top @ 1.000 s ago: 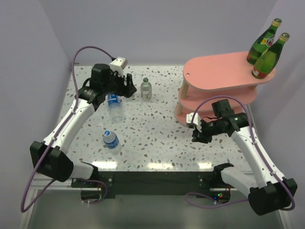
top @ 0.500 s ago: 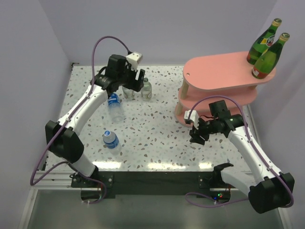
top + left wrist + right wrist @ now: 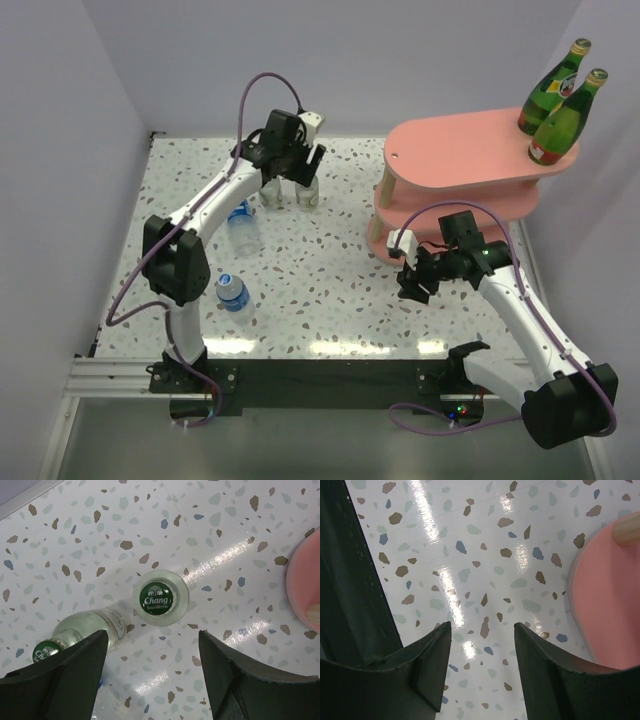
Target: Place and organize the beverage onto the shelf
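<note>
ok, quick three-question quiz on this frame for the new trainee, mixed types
1. True or false: the two green glass bottles stand on the top tier of the shelf.
2. The left gripper hangs over: A) the green glass bottles, B) the green-cap bottles, C) the shelf.
3. What does the right gripper hold?
Key: 1 true; 2 B; 3 nothing, its jaws stand open over the table.
</note>
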Action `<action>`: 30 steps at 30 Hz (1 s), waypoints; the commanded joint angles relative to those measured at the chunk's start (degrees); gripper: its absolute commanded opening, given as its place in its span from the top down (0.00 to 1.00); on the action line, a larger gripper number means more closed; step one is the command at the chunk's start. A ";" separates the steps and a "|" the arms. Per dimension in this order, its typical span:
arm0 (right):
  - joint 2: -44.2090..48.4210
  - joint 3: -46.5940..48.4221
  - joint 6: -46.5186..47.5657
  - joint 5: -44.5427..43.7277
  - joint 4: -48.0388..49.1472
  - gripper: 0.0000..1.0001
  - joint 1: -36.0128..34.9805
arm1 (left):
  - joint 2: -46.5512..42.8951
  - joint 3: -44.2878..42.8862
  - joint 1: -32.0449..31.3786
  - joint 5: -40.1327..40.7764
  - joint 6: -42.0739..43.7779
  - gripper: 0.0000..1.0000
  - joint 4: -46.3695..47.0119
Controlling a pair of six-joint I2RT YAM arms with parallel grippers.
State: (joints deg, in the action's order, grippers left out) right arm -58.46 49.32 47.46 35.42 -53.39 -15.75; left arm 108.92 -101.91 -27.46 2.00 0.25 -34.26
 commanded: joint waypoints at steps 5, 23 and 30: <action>0.36 -1.07 -0.71 -0.70 1.62 0.43 -0.25 | 7.34 -9.53 -0.49 4.33 0.28 0.24 -1.77; -1.31 -1.16 -0.53 -0.61 1.79 0.42 -0.25 | 12.19 -13.32 -1.63 2.75 -1.57 0.69 -2.12; -1.31 -0.89 -0.18 -0.35 0.92 0.42 -0.34 | 8.86 -12.18 -1.63 1.17 -2.71 1.00 -2.65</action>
State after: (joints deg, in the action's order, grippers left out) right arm -59.72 48.23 47.35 35.20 -52.88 -15.75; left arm 121.21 -113.27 -29.02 4.14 -1.54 -36.32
